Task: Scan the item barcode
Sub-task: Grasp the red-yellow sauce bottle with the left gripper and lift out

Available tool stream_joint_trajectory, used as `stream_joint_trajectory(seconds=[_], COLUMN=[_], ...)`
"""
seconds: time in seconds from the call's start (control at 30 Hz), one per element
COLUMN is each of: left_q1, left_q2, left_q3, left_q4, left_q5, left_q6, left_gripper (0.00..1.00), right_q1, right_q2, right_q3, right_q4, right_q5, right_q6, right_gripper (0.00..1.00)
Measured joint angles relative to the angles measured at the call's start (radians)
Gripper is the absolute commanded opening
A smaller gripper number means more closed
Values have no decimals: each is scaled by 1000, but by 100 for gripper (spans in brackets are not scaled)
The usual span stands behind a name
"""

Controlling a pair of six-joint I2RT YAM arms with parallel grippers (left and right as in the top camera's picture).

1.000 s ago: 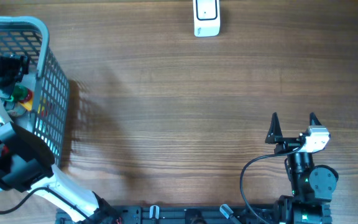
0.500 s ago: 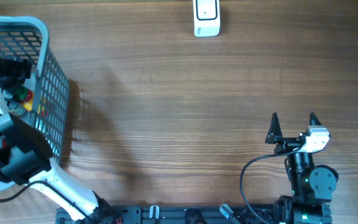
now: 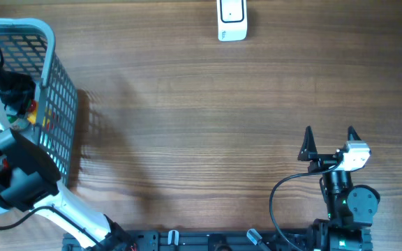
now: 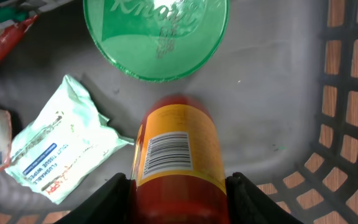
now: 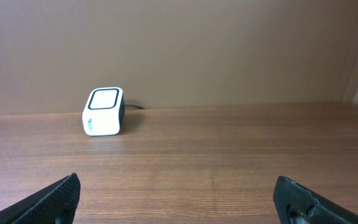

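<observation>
Bottle [image 4: 191, 134] lies on floor of basket [image 3: 54, 90], near its wall. Hard, round, smooth: may slip. You hold its middle, barcode [image 4: 166, 154] showing. Left gripper [image 4: 178, 190] hugs 2 sides; tight or not, cannot tell. Right gripper [image 5: 179, 202] spread wide, far from basket.

Wood-grain surface [image 3: 201, 118]. Two things sit directly on it: white scanner [image 3: 232, 19] at far edge, centre, face up; white mesh basket [image 3: 54, 90] at left edge, partly out of frame, well apart from scanner. Basket shadow falls right.
</observation>
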Motion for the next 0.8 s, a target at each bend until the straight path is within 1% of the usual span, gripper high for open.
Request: stream_joint_trajectory(seconds=[0.17, 0.3, 0.4, 0.57, 0.67, 0.7, 0.77, 0.8], left_q1=[0, 0, 0, 0, -6, -14, -53, -107], left_q2=[-29, -140, -251, -405, -485, -501, -529, -548], left_q3=[97, 156, 193, 208, 209, 209, 209, 209], left_q4=[-51, -50, -32, 13, 71, 82, 97, 95], left_q5=[3, 23, 66, 200, 349, 375, 419, 451], left_q6=[0, -1, -1, -1, -1, -1, -1, -1], left_gripper=[44, 46, 49, 46, 45, 45, 45, 45], right_q1=[0, 0, 0, 0, 0, 0, 0, 0], right_q2=[0, 0, 0, 0, 0, 0, 0, 0], right_q3=[0, 0, 0, 0, 0, 0, 0, 0], right_q4=[0, 0, 0, 0, 0, 0, 0, 0], right_q5=[0, 0, 0, 0, 0, 0, 0, 0], right_q6=[0, 0, 0, 0, 0, 0, 0, 0], right_gripper=[100, 100, 100, 100, 100, 100, 100, 100])
